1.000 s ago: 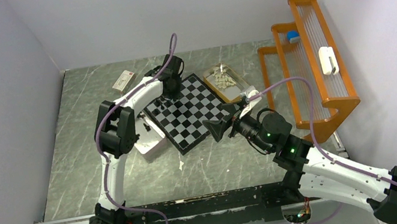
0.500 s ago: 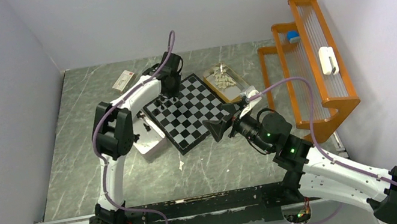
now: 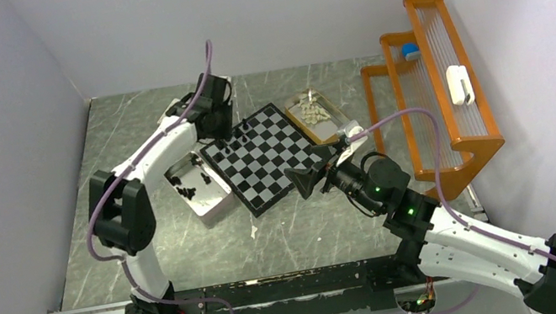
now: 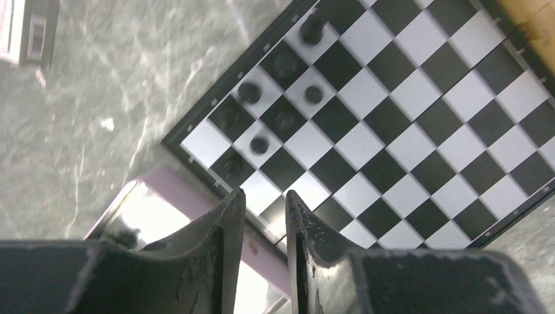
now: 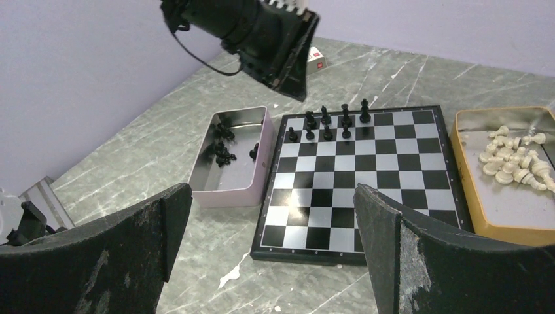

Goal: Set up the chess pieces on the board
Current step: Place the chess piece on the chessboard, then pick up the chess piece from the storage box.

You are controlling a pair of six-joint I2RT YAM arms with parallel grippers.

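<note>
left gripper [image 4: 263,199]: narrowly open, empty, over board [image 4: 419,124] edge | right gripper [image 5: 271,195]: wide, empty | black pieces [image 4: 249,91]: some on board, others in box [image 5: 226,190] | next: move left over the box, pinch one mid-stem

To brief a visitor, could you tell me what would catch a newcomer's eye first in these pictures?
The black-and-white chessboard in the middle of the table, with a few black pieces clustered in one far corner. Then the bright orange rack on the right, and the left gripper hovering near that corner.
</note>
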